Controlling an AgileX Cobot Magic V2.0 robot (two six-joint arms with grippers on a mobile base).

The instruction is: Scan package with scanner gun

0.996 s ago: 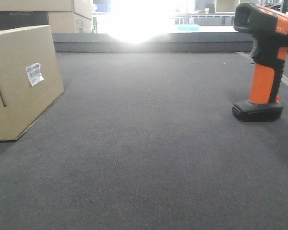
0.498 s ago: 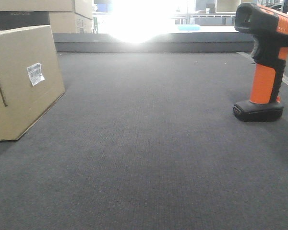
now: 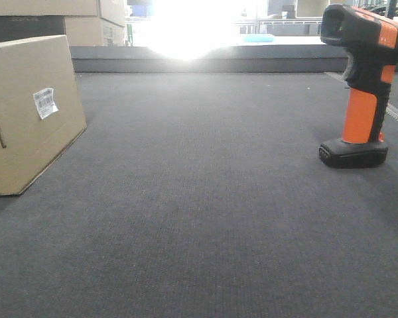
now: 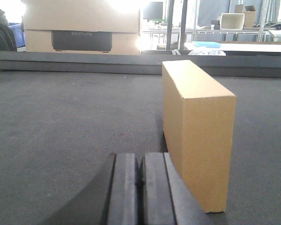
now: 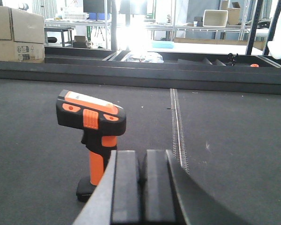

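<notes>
STEP: approach, nothing gripped | LEFT: left end effector [image 4: 140,185] closed, empty, beside plain tan cardboard package [image 4: 196,131] | RIGHT: right end effector [image 5: 141,187] closed, empty, near upright black-and-orange pistol-shaped scanner gun [image 5: 93,136] | NEXT: right end effector is to be opened and the orange handle grasped.

Tan package [image 3: 28,112] — white barcode label [image 3: 45,103]; black-and-orange scanner gun [image 3: 359,86] — dark grey carpet [image 3: 199,218].

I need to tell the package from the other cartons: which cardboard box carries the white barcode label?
The package, the plain tan box standing on the grey mat at left. The stacked cartons behind it are beyond the mat's edge; one has a broad black band.
</notes>
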